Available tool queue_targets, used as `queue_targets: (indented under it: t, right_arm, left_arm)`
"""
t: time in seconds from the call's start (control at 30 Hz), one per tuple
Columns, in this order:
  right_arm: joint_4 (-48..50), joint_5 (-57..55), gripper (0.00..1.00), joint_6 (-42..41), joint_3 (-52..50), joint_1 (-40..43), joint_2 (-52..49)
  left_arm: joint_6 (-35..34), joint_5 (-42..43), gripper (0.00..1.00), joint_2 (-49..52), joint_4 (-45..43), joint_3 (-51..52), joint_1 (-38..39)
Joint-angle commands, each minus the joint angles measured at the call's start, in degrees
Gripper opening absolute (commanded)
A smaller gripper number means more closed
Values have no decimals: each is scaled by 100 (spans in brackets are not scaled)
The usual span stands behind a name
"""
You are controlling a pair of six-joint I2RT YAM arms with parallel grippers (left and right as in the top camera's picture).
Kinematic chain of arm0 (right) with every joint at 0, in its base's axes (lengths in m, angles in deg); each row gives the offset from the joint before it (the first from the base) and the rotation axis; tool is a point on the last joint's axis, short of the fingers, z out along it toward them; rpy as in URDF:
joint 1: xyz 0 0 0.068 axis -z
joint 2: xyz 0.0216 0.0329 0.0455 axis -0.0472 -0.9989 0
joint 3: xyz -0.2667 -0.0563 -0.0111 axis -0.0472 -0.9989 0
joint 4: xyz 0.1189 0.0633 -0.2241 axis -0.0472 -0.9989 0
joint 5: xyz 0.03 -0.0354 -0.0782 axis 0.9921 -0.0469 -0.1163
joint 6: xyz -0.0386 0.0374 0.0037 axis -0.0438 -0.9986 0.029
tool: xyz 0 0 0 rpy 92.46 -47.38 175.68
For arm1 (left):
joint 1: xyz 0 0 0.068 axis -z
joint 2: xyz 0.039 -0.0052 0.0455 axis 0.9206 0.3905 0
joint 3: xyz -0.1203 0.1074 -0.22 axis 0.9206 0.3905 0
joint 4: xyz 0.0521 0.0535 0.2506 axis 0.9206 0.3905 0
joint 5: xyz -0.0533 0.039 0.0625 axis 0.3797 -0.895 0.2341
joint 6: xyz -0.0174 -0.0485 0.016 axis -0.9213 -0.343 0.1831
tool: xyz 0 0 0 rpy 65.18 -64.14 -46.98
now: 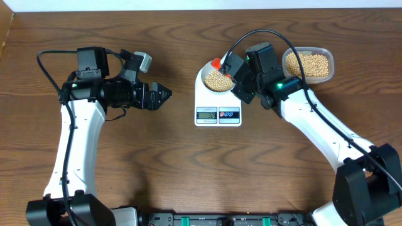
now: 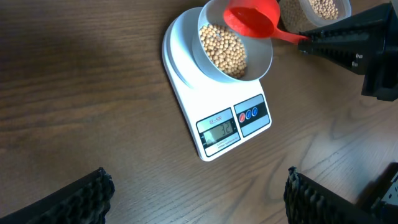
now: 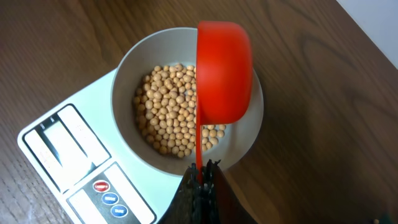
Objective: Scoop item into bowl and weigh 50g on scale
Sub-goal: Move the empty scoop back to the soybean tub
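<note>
Many beans in bowl | under scoop | ahead of right tool

Left tool spread open, right tool clamped shut

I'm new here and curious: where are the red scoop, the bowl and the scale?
red scoop point(image 3: 224, 71), right wrist view, back of its cup.
bowl point(image 3: 122, 93), right wrist view, left inner wall.
scale point(image 2: 193, 99), left wrist view, bare white top.
</note>
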Motion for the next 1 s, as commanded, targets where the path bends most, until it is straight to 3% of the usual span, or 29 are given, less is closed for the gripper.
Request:
queue_targets:
  t: [0.0, 0.4, 0.53, 0.57, 0.67, 0.97]
  right_arm:
    - [2, 114, 1, -439, -7, -11, 181]
    - [-133, 170, 1, -2409, -7, 264, 1620]
    - [-382, -20, 1, -4221, -7, 562, 1740]
    - [-730, -17, 1, -5073, -7, 717, 1777]
    - [-1152, -17, 1, -6179, -7, 809, 1808]
    - [-1460, -1276, 1, -6378, -7, 863, 1808]
  left_arm:
    - [114, 70, 90, -116, -13, -72, -26]
    - [114, 70, 90, -116, -15, -72, -26]
    - [114, 70, 90, -116, -13, -72, -26]
    - [114, 70, 90, -116, -13, -72, -26]
    - [114, 70, 90, -116, -15, -72, -26]
    - [114, 70, 90, -116, -13, -72, -26]
